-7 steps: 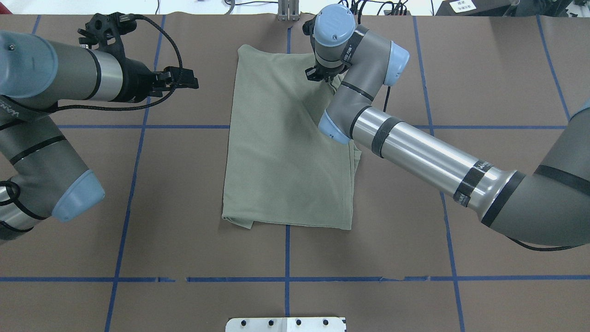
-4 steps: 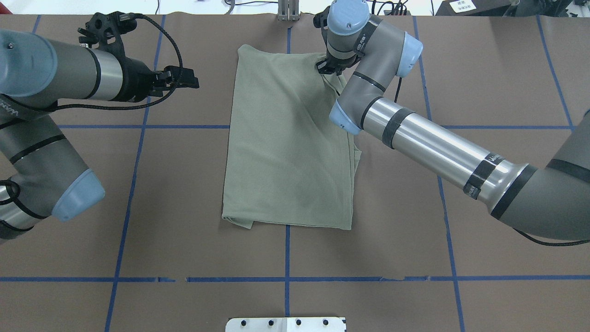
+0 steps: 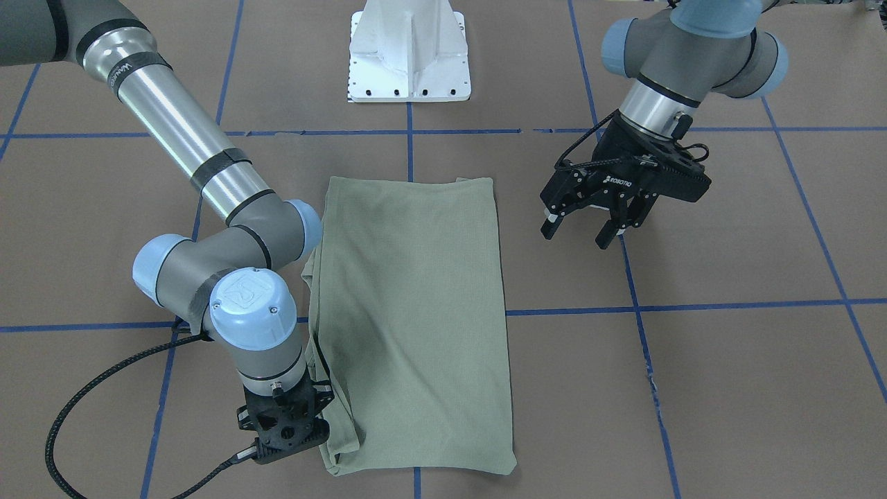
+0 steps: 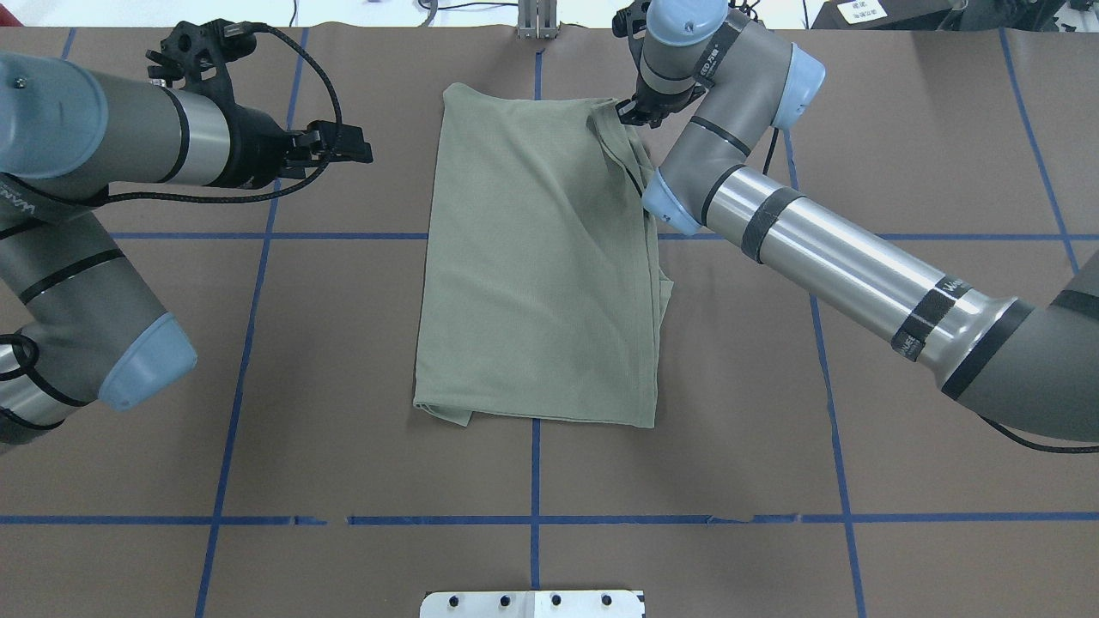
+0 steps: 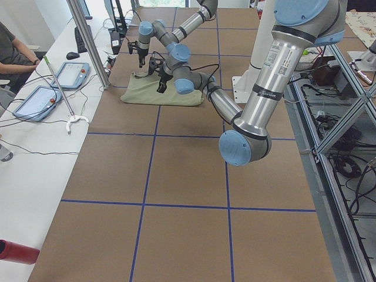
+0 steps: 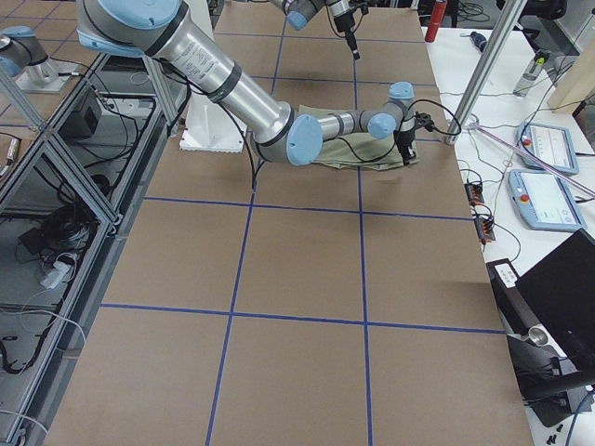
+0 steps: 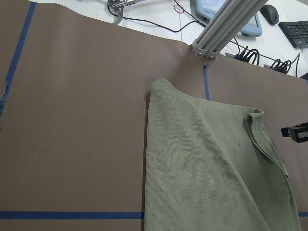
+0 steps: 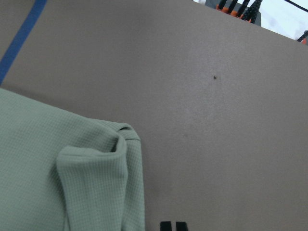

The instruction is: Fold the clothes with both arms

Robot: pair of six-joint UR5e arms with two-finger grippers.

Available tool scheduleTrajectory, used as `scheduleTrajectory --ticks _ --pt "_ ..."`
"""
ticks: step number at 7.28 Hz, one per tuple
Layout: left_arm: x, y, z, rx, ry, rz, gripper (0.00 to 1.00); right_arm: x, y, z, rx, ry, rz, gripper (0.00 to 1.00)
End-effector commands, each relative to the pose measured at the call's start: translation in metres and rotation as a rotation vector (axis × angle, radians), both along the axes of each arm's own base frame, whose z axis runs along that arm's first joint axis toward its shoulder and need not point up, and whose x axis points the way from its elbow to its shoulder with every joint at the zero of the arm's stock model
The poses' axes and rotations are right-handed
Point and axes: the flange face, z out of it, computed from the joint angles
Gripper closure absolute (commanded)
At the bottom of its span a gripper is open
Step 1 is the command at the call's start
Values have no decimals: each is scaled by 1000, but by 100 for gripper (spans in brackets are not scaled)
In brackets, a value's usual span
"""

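The shirt (image 4: 532, 275) lies folded long at mid-table, reaching toward the edge opposite the robot. The left gripper (image 3: 575, 237) hangs wide open. The right gripper (image 8: 173, 225) looks pinched narrow and empty beside the bunched corner (image 8: 96, 159). Snagging it could drag that fold open.

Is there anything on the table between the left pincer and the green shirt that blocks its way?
Nothing visible. Only bare brown table lies between the open left pincer and the shirt, at its near edge.

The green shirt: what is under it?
The shirt lies on the brown table cover; a blue tape line runs under it. Its own lower layers show at one side. Anything else is covered.
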Motion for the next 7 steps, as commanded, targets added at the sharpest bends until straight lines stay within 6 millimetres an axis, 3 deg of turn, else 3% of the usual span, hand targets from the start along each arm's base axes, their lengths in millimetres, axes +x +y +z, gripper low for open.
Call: scheduleTrajectory --ticks 1,2,4,6,7 --pt "-1 0 -1 2 2 -2 0 -5 6 -17 -31 -59 -38 30" --pt "-3 1 -1 3 3 -2 0 -7 11 -25 -46 -83 -63 30" --pt "-2 1 -1 3 3 0 0 -29 28 -21 -60 -75 -95 34" --pt "-2 1 -1 3 3 0 0 -37 33 -13 -68 -65 -108 64" --pt "-2 1 -1 3 3 0 0 -39 35 -12 -69 -64 -111 64"
